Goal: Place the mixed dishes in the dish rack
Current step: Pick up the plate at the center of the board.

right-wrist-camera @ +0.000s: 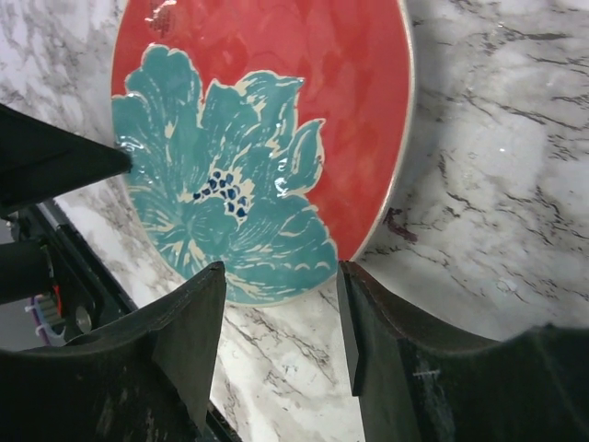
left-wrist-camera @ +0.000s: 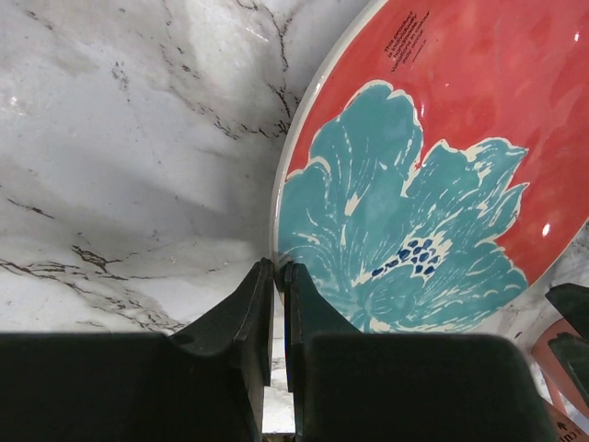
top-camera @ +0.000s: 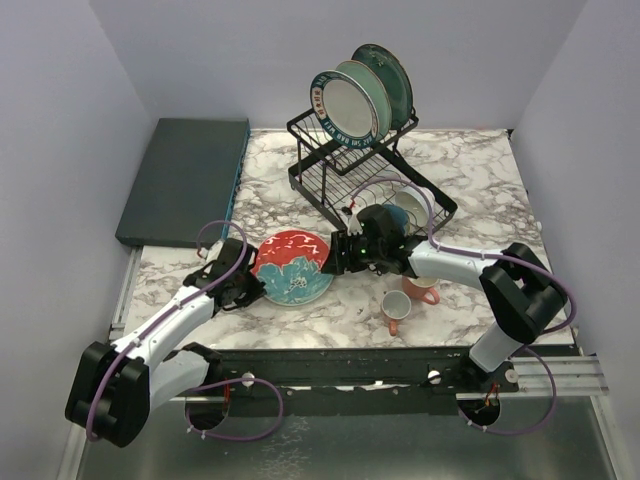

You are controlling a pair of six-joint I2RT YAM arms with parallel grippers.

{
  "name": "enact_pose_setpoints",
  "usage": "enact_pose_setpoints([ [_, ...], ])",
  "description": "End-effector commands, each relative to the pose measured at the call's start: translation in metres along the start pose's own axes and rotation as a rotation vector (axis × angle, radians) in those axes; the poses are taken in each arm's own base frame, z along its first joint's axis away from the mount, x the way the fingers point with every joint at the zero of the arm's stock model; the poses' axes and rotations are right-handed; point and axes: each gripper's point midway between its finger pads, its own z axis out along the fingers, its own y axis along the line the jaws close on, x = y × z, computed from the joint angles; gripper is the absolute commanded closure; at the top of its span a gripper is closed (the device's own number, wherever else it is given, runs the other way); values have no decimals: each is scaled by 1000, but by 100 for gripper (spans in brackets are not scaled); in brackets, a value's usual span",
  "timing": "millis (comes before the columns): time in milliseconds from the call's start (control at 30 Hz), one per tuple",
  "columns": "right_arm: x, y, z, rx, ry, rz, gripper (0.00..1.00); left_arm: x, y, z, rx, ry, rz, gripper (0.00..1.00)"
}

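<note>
The red-and-teal plate (top-camera: 292, 266) is clamped at its left rim by the left fingers (left-wrist-camera: 244, 318) (probably to tip it off the desk (top-camera: 480, 185)). The right fingers (right-wrist-camera: 189, 322) are held apart at its right edge.

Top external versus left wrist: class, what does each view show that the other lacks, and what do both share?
Only top external: the rack holding three plates, and a teal slab. Only left wrist: the left pincer, nearly shut, at the red plate rim, and small print on that plate. Both: the red plate and the marble table.
</note>
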Motion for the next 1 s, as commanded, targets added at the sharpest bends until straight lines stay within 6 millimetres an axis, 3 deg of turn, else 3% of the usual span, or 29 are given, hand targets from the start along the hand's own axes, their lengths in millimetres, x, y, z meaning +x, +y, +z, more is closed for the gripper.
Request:
enact_pose_setpoints([
  [0, -1, -18, 0, 100, -37, 21, 41, 23, 26, 11, -69, 89, 44, 100],
  [367, -5, -35, 1, 187, -69, 50, 36, 22, 25, 15, -66, 91, 71, 100],
  [767, -6, -22, 15, 105, -58, 75, 36, 24, 23, 18, -43, 99, 87, 100],
  [967, -7, -16, 21, 62, -53, 79, 36, 42, 29, 28, -38, 176, 79, 100],
])
